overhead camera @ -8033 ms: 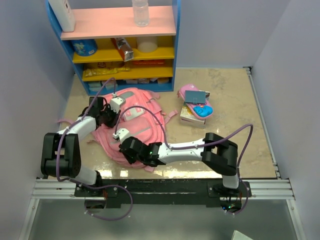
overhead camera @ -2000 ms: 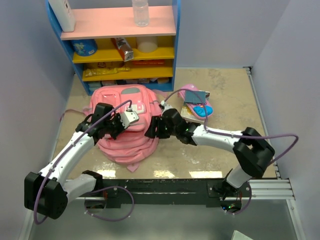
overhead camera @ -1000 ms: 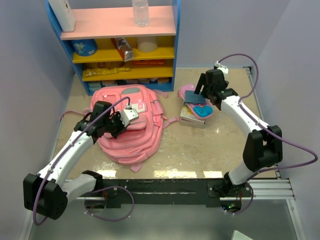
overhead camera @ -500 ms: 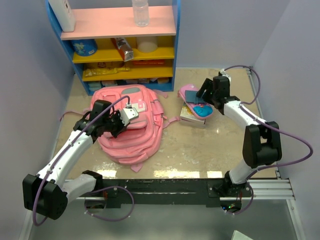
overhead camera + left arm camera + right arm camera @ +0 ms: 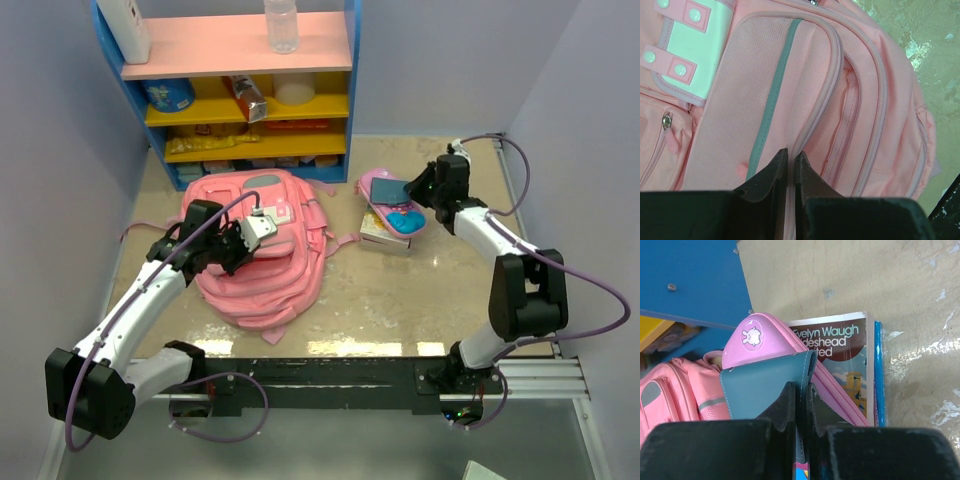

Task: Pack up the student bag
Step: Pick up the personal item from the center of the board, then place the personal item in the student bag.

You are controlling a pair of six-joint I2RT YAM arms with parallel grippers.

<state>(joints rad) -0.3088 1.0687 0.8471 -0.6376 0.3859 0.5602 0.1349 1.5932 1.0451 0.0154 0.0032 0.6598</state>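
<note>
Pink student bag [image 5: 875, 100] in left claw [image 5: 791, 153]; right claw [image 5: 802, 386] clamps wallet [image 5: 760, 385].

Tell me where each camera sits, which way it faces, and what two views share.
Top external: above and behind the arms, looking down on table, student bag and shelf; both arms show.
Left wrist: on the left arm, looking along the left pincer, shut on the student bag's seam; only fingers show.
Right wrist: on the right arm, looking past the right pincer, shut on a teal case, toward pencil case and book.
Shared: teal case, in top and right wrist.
</note>
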